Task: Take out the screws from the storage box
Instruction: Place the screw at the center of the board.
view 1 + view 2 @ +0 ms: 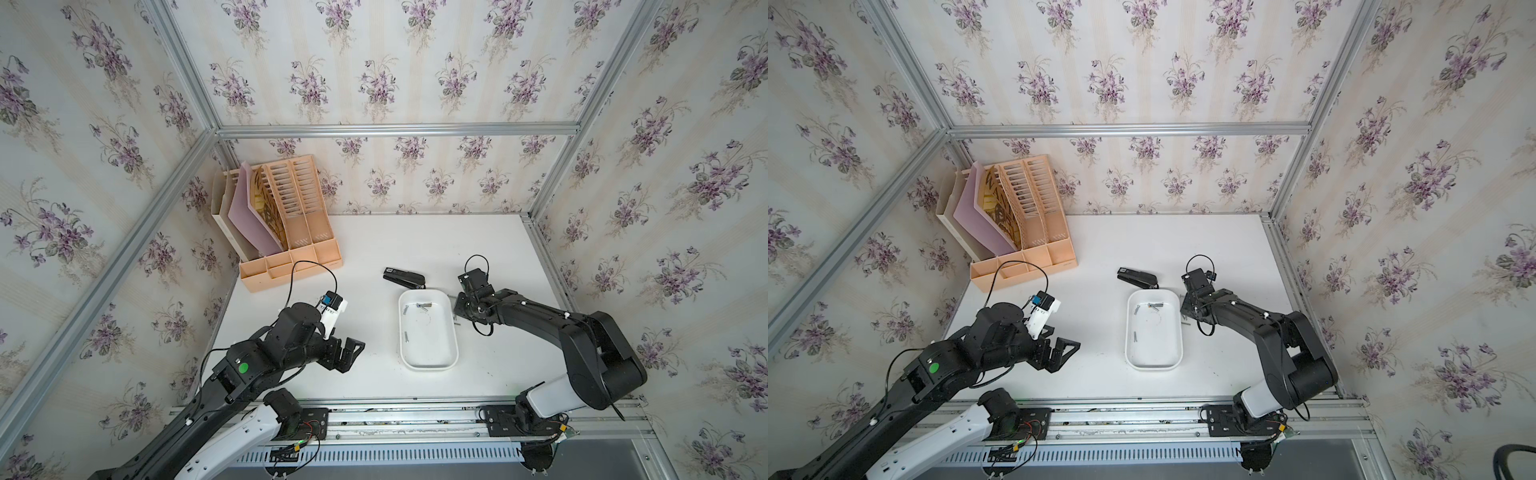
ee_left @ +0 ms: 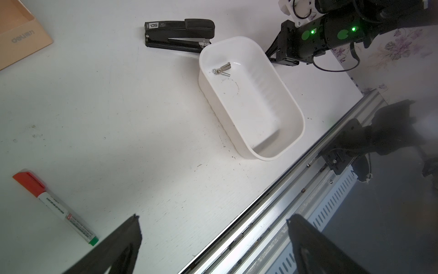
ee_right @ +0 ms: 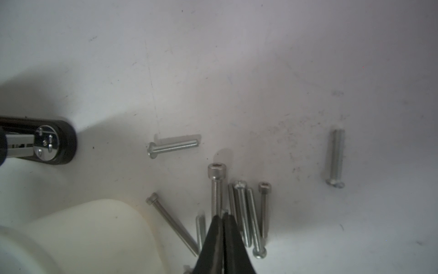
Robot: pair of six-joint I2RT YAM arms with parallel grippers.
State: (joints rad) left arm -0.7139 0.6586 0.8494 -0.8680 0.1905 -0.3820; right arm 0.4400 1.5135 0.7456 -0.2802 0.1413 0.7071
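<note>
Shows right pincer [image 3: 224, 214] pinched shut, nothing clearly held, left pincer [image 2: 213, 217] gaping empty; grab those light, stiff, slippery screws [image 2: 222, 69] in the storage box [image 2: 256, 113] mid-shank.

From my left wrist camera I can read two things. The stapler [image 2: 180, 33], lying right at one short end of the storage box [image 2: 213, 102], carries a small pale label with a bold "50". The finer print beside that number is too small for me to make out. The peach organizer [image 2: 21, 35], well apart from the storage box, shows the brand "deli" in grey letters on its low front wall. The marker [image 2: 55, 208], also well apart from the storage box, has lines of tiny print along its white barrel that I cannot read.
</note>
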